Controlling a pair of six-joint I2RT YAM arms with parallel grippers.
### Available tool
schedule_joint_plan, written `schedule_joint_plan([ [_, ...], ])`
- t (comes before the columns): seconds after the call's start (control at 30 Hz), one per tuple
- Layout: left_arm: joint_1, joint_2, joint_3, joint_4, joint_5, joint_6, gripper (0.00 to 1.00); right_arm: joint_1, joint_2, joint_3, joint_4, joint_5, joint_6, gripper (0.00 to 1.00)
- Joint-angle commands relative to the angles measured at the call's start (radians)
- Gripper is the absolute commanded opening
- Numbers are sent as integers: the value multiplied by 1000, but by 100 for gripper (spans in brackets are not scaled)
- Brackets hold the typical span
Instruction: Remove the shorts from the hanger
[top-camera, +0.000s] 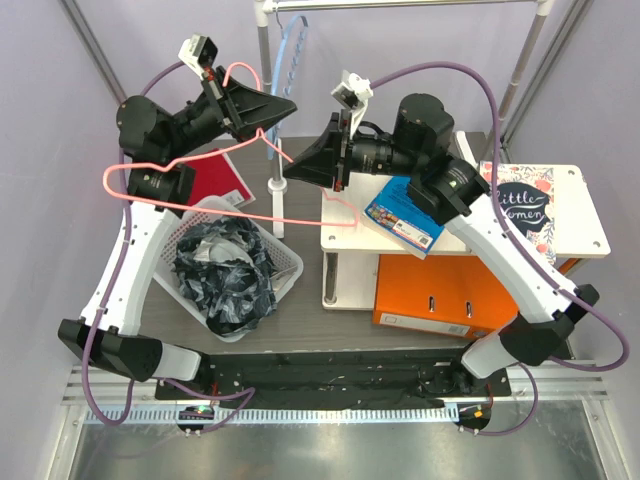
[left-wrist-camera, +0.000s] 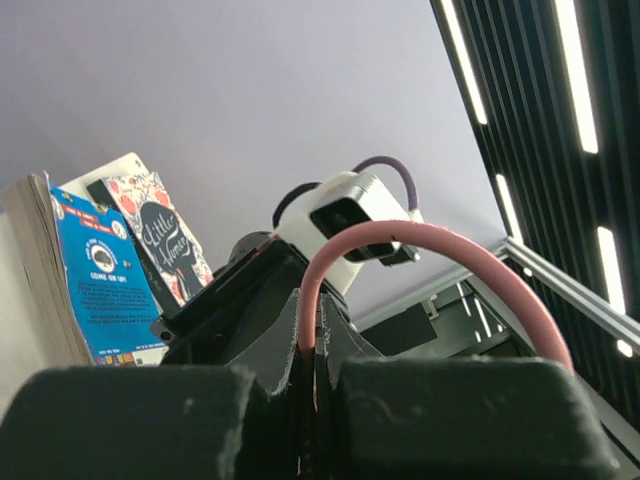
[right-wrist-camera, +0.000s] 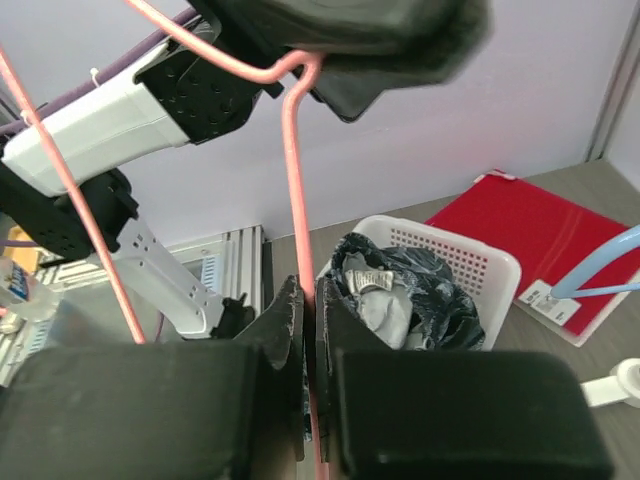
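The shorts lie crumpled in a heap inside a white perforated basket on the dark table, fully off the hanger. Their fabric is black with a grey-white marbled print, folded over itself in loose ridges. In the right wrist view a small pale tag, probably a care label, shows among the folds.

The hanger is a thin pink-red wire, bare of any garment and held in the air above and behind the basket. From above, its long lower bar runs across the basket's far edge toward a white shelf unit, and its slim hook curls up near the left wrist.

The left gripper has its fingers pressed together on the wire at the base of the hook. In its own view the pink wire rises from between the pads and arcs overhead. The right gripper sits just below and opposite, its fingers pinched tight on one sloping shoulder of the wire.

A red folder lies flat beyond the basket. A blue paperback and a floral-covered book rest on the shelf, with an orange box beneath. A light-blue hanger hangs from the rail at the back.
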Motion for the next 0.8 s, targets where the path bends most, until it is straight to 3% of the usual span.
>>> schedule_joint_plan([
  [0.0,-12,-13,51,23,33,50,1,-17,-103,-55,25,274,-146,1],
  [0.07,-11,-21,63,-3,47,64,11,-15,-124,-84,32,295,-232,1],
  [0.1,-9,-36,68,-83,48,119,21,-17,-137,-90,33,308,-249,1],
  [0.13,-11,-45,78,-136,42,156,40,-15,-140,-93,29,315,-277,1],
  [0.23,-3,-77,112,-323,18,320,69,-17,-155,-100,20,341,-341,1],
  [0.33,30,-82,134,-383,10,349,89,-17,-169,-98,6,376,-387,1],
  [0.43,92,-90,146,-405,45,346,98,-17,-186,-112,-4,392,-412,1],
  [0.57,197,-162,151,-544,-2,424,98,-17,-213,-124,3,392,-403,1],
  [0.77,254,-179,285,-912,-263,595,98,-17,-235,-189,195,316,-265,1],
])
